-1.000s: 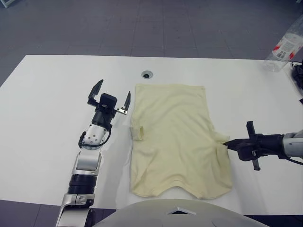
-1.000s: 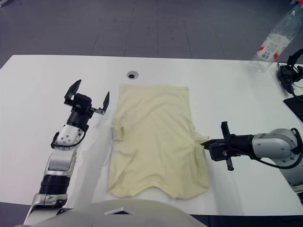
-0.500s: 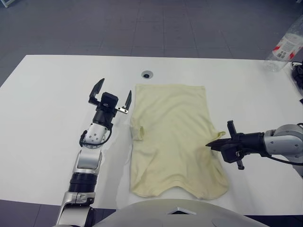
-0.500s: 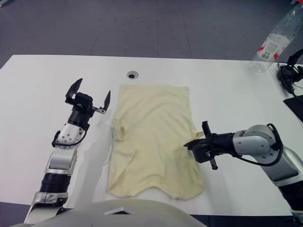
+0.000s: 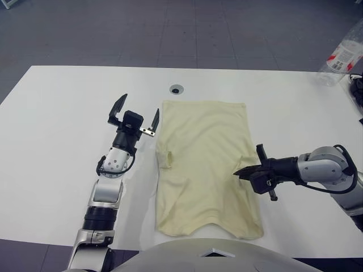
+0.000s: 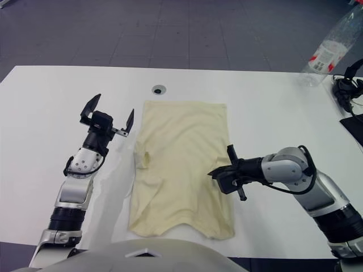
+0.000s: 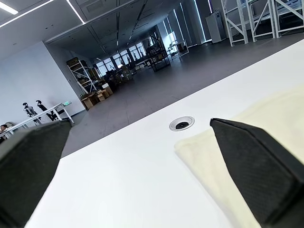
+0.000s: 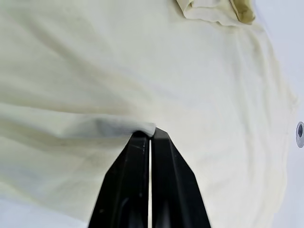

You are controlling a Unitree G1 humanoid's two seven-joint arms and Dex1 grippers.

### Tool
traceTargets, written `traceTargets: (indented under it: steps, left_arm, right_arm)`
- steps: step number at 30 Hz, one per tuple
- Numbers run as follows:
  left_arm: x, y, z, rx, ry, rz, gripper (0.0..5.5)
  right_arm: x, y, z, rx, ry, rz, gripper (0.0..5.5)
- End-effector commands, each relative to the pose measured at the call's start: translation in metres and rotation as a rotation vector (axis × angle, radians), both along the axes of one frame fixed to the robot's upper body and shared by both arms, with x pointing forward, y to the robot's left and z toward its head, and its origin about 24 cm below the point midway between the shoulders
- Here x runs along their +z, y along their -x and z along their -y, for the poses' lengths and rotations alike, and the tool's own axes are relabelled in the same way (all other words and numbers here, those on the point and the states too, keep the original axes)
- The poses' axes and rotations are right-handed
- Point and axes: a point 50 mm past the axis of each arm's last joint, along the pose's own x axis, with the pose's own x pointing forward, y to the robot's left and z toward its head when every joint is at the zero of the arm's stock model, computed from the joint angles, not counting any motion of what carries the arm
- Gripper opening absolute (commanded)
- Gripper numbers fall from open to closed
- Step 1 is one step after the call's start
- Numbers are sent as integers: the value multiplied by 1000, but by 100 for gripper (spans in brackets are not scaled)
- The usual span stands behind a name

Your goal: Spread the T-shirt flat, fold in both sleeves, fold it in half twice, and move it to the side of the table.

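Note:
A pale yellow T-shirt (image 5: 198, 141) lies lengthwise on the white table (image 5: 51, 147), its left sleeve (image 5: 165, 159) tucked in as a small fold. My right gripper (image 5: 238, 171) is over the shirt's right half, shut on a pinch of the right sleeve fabric (image 8: 118, 127) and holding it inward over the body; in the right wrist view its jaws (image 8: 149, 137) press together on the fold. My left gripper (image 5: 139, 106) stands open just left of the shirt's upper left corner, nothing between its fingers (image 7: 256, 166).
A round cable hole (image 5: 177, 89) sits in the table just beyond the shirt. A clear plastic bottle (image 5: 340, 56) lies at the back right corner, with black cables (image 6: 345, 88) beside it at the right edge. The table left of the shirt is bare.
My right gripper has moved left from the shirt's right edge to over its body, dragging the sleeve fabric inward. The left arm has barely moved.

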Motion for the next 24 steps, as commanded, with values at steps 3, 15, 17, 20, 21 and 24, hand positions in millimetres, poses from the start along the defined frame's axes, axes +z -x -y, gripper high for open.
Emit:
traceTargets:
  steps: [3,15,17,20,21,24]
  left_arm:
    - [5,-1,2,-13,-20,15,540]
    - [5,-2,2,-13,-22,14,540]
    - [5,-3,3,-16,-23,14,540]
    - [4,-1,6,-52,-37,-1,540]
    - [4,2,9,-82,-54,-4,540]
    - [14,14,12,-196,-72,-12,540]
  right_arm:
    - [-8,2,-2,9,20,-30,2]
    - [-5,0,-5,-87,-117,-84,199]
    - [1,-3,-1,-125,-165,-76,233]
    - [15,-5,14,-216,-226,-57,275]
    - [19,-5,20,-252,-247,-53,291]
    - [31,1,35,-378,-320,-35,343]
